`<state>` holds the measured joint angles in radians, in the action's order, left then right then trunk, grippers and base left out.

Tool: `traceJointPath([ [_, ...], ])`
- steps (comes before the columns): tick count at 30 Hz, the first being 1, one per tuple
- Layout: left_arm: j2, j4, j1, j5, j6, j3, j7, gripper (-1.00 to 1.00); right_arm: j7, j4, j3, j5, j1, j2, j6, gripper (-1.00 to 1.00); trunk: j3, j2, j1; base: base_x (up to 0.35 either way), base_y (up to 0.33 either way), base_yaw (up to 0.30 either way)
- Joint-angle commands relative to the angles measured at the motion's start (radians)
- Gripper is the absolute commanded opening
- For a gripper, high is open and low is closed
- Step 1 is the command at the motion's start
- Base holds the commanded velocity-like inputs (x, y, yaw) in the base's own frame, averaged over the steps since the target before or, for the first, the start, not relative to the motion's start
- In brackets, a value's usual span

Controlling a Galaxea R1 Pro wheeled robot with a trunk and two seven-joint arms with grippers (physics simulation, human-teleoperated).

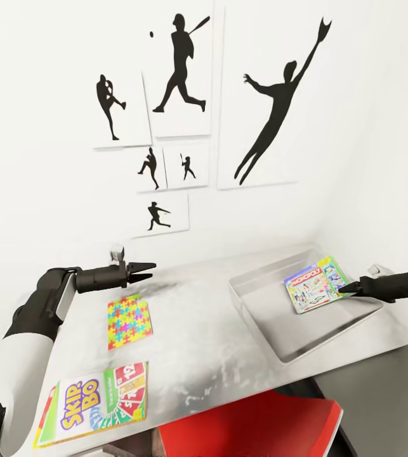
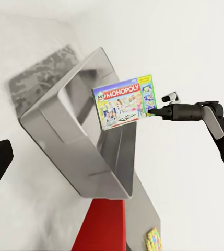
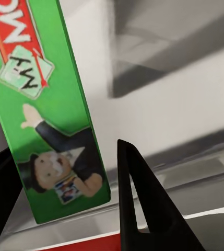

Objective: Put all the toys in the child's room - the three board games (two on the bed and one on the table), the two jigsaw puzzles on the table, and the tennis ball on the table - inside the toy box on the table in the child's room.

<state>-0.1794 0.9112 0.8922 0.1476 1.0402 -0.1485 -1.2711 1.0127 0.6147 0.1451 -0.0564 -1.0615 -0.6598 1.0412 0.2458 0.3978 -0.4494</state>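
**Monopoly box hangs over the grey bin**

Here's the right gripper (image 1: 346,289), reaching in from the right side of the long pale grey table (image 1: 216,343), its black fingers closed on one edge of the white and green Monopoly game box (image 1: 313,285). The box is tilted, face up, above the inside of the shallow light grey plastic toy box (image 1: 280,317), which sits toward the table's right end near the wall corner. From the left wrist camera the box (image 2: 125,102) looks lifted clear of the bin's floor (image 2: 65,130), held by the slim dark fingertips (image 2: 152,111) at its green edge. Up close on the right wrist camera, the green side panel with the top-hatted cartoon man (image 3: 54,136) sits against one black finger (image 3: 143,209); the other finger shows as a dark shape on the far side of the box.

Over on the left, the left gripper (image 1: 148,268) hovers above the table, its jaws spread open with nothing between them. Just below it lies a thin multicoloured jigsaw puzzle slab (image 1: 129,321), flat on the tabletop. Nearer the front edge rests the green, white and red Skip-Bo game box (image 1: 92,403), also flat. A red chair seat (image 1: 254,422) pokes out beneath the table's front. Black baseball-player silhouettes (image 1: 280,108) hang on the white wall behind.
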Motion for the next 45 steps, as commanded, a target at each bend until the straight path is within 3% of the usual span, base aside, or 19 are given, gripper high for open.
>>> traceJointPath([
  [1, 0.0, 0.0, 0.001, 0.001, 0.007, 0.0, -0.002, 1.0, -0.002, 0.001, 0.005, -0.007, -0.001, -0.001, 0.006, -1.0, 0.004, 0.002, -0.001, 0.0, 0.0, 0.0],
  [7, 0.0, 0.0, 0.002, 0.001, 0.007, 0.0, -0.002, 1.0, -0.006, 0.003, 0.005, -0.007, -0.002, -0.005, 0.006, -1.0, 0.014, 0.002, -0.001, 0.0, 0.0, 0.0],
  [13, -0.001, 0.0, 0.002, 0.001, 0.007, 0.0, -0.002, 1.0, -0.01, 0.007, -0.001, -0.008, -0.002, -0.033, 0.006, -1.0, 0.023, 0.002, -0.001, 0.0, 0.0, 0.0],
  [19, 0.001, 0.0, 0.002, 0.001, 0.007, 0.0, -0.002, 1.0, -0.012, 0.008, -0.004, -0.008, -0.002, -0.043, 0.006, -1.0, 0.025, 0.002, -0.001, 0.0, 0.0, 0.0],
  [32, 0.001, 0.0, 0.003, 0.001, 0.007, 0.0, -0.002, 1.0, -0.014, 0.008, -0.007, -0.007, -0.002, -0.033, 0.006, -1.0, 0.027, 0.002, -0.001, 0.0, 0.0, 0.0],
  [45, 0.001, 0.0, 0.005, 0.001, 0.007, -0.001, -0.002, 1.0, -0.046, 0.008, -0.007, -0.007, -0.002, -0.029, 0.006, -1.0, 0.046, 0.002, -0.001, 0.0, 0.0, 0.0],
])
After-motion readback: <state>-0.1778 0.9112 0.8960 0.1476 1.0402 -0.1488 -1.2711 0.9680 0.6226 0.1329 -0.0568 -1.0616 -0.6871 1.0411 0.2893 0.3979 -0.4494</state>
